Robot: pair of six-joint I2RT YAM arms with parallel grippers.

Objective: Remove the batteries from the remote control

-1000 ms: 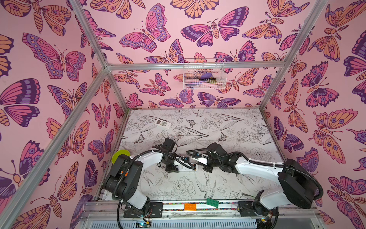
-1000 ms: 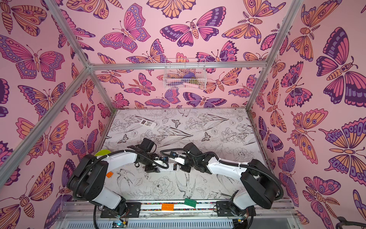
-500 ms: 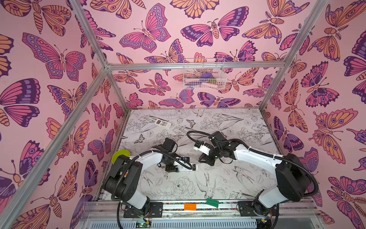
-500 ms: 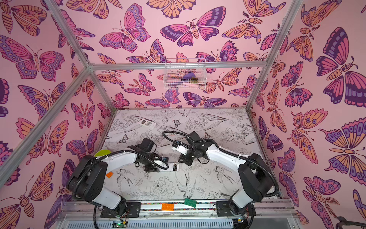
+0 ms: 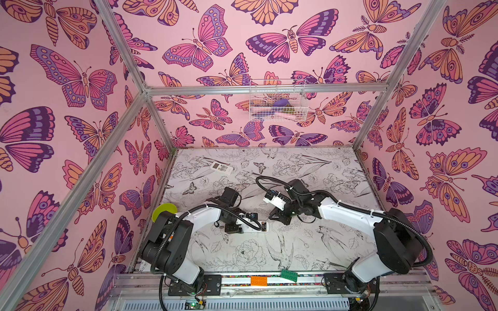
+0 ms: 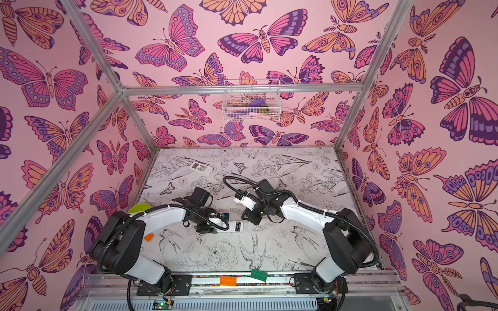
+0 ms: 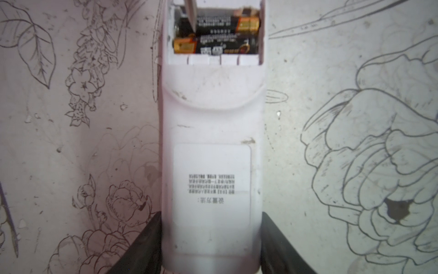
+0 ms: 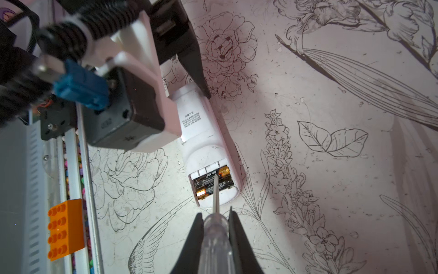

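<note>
The right hand is clenched on the clear handle of a screwdriver. Its thin blade reaches past the fingertips to the open end of the remote. The blade crosses the battery nearer that end, and its tip lies at the seam between the two batteries. I cannot tell whether it presses on them. The left hand grasps the remote's other end, one finger against each long side, and holds it flat on the surface with its back up.

A second ago the right arm's wrist lay low and close to the left hand. Now it stands higher and farther toward the back wall, with the hand tilted down at the remote's end. Since half a second ago it has barely shifted. The left arm and the remote lie where they were.

The batteries sit side by side in the uncovered compartment, across the remote's width. They are black with fine print, and each has a gold band at one end, the gold ends pointing opposite ways.

In both top views the remote lies near the middle of the surface, between the two arms. A second remote lies toward the far left corner, well apart. An orange brick rests on the front rail.
</note>
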